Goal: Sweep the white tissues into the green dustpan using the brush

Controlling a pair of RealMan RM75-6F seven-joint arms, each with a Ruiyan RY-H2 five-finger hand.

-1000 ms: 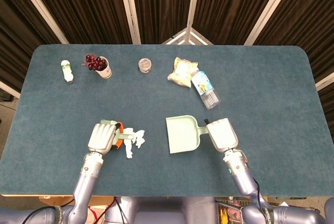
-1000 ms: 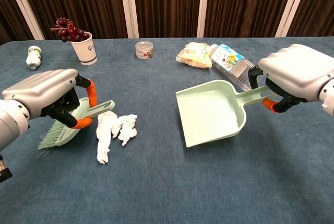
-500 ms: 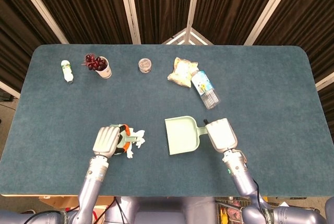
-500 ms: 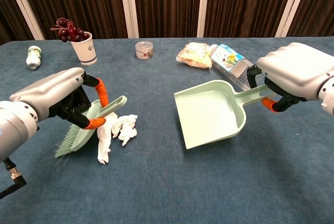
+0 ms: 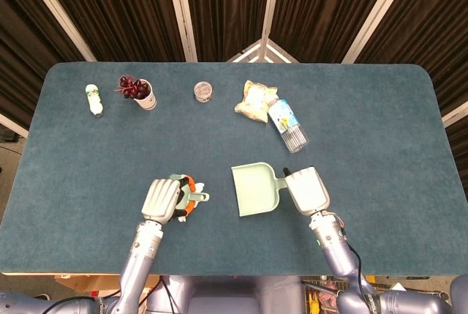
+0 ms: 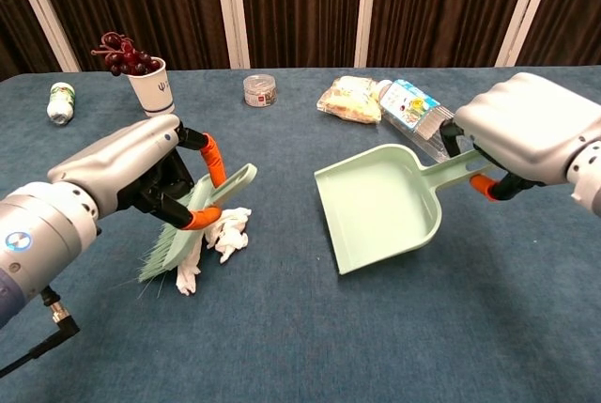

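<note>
My left hand (image 6: 141, 173) (image 5: 162, 198) grips a pale green brush (image 6: 192, 224) by its handle, bristles down on the left side of the white tissues (image 6: 218, 235). In the head view only a bit of the tissues (image 5: 191, 200) shows past the hand. To the right, my right hand (image 6: 531, 135) (image 5: 308, 189) holds the green dustpan (image 6: 380, 204) (image 5: 254, 189) by its handle, the pan's open mouth facing the tissues a short gap away.
At the far side lie a small white bottle (image 5: 93, 99), a cup of dark grapes (image 5: 139, 92), a round tin (image 5: 203, 91), a snack packet (image 5: 254, 99) and a clear plastic bottle (image 5: 287, 124) just behind the dustpan handle.
My left hand has swept the brush rightward onto the tissues, which have barely moved yet. The dustpan has stayed in place.
</note>
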